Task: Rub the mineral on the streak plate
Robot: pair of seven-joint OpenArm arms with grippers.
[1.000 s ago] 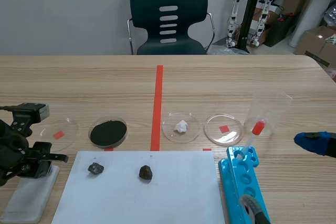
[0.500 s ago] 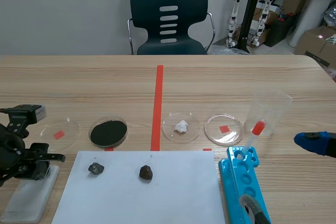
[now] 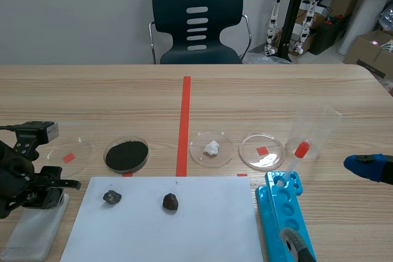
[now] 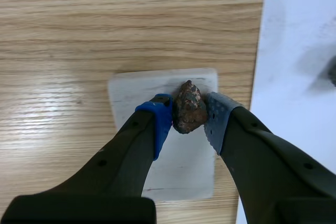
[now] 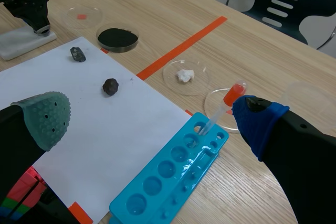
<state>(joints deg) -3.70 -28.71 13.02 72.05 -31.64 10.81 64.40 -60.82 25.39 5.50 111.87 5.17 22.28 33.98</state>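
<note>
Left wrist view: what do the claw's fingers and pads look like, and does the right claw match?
The left claw has two thick black fingers, one tipped with a blue pad, the other with a grey pad. The right claw matches: a grey-green dotted pad and a blue one.

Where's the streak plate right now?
Scene view, low left: the white streak plate lies beside the paper sheet, under the left claw gripping the mineral.

The right gripper [image 5: 152, 118], fingers spread wide, hangs to the right of a white paper sheet [image 5: 79, 124] bearing a grey rock [image 5: 77, 53] and a dark brown rock [image 5: 110, 86], just beside a blue well tray [image 5: 168, 179] holding a red-bulbed dropper [image 5: 223, 106].
</note>
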